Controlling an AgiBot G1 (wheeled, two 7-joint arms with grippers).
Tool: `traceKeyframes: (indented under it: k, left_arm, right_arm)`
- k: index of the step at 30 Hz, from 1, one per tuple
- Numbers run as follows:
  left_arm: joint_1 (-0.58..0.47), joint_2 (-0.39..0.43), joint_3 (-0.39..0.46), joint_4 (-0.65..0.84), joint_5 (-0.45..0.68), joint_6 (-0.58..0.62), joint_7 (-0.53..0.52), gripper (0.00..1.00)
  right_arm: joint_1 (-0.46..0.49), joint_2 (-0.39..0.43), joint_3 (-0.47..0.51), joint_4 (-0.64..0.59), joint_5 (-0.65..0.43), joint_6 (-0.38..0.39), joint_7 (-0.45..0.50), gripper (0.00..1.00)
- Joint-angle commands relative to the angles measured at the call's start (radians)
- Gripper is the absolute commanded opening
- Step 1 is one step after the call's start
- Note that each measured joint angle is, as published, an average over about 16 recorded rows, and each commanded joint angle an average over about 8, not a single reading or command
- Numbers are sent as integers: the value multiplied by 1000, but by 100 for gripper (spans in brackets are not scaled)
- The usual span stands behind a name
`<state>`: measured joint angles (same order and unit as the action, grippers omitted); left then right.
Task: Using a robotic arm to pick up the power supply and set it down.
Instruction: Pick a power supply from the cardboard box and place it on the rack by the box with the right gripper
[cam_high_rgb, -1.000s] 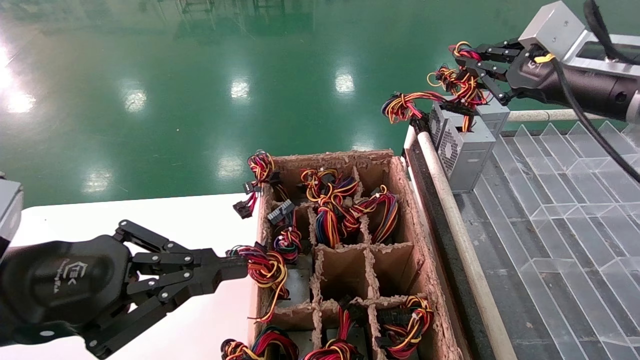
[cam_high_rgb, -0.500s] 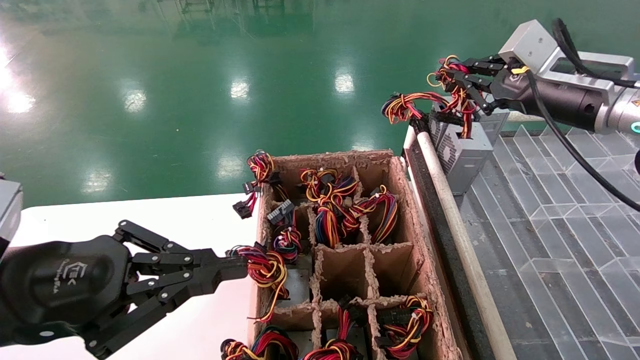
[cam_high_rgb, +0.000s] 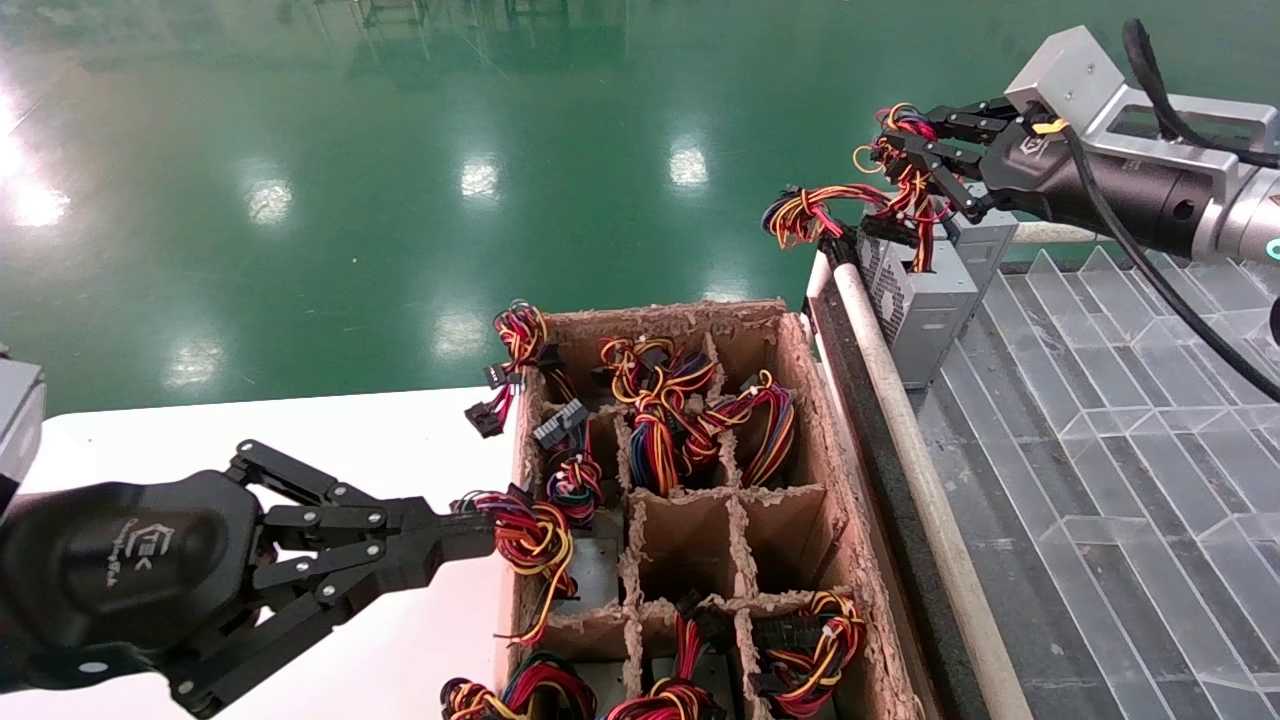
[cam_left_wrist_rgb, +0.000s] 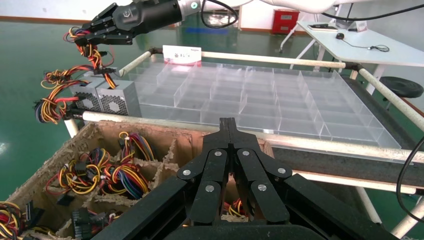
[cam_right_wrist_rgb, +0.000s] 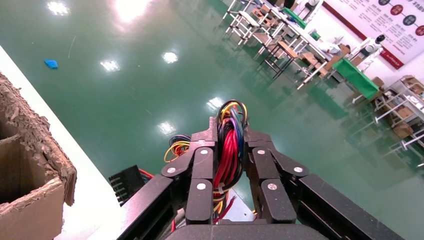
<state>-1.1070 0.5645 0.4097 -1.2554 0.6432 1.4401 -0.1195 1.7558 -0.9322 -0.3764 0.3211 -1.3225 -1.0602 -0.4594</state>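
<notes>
Two power supplies (cam_high_rgb: 925, 305) (small grey metal boxes, one side perforated) sit at the far corner of the clear-plastic divider tray (cam_high_rgb: 1120, 400). The right gripper (cam_high_rgb: 900, 135), reaching level from the right, pinches the red wire bundle (cam_high_rgb: 915, 195) of one. The left gripper (cam_high_rgb: 470, 535), fingers together, rests beside the ragged cardboard crate (cam_high_rgb: 800, 400).

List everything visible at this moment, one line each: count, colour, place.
power supply: one, grey, tray's far left corner, wire bundle clamped
second grey power supply: one, behind it
cardboard crate: one, brown, centre, divided, holding wired units
clear tray: one, transparent dividers, robot's right
white table: one, under left arm
green floor: beyond
right gripper: black, jaws shut on the bundle
left gripper: black, jaws closed at crate's left edge
</notes>
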Motion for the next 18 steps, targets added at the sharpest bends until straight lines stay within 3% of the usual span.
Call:
traceKeyframes:
  k: [1, 18]
  left_arm:
    - [0, 0, 0, 0, 0, 0, 0, 0]
    - [0, 0, 0, 0, 0, 0, 0, 0]
  right_arm:
    - [5, -1, 0, -11, 0, -3, -4, 100]
    - [33, 5, 24, -27, 39, -49, -26, 100]
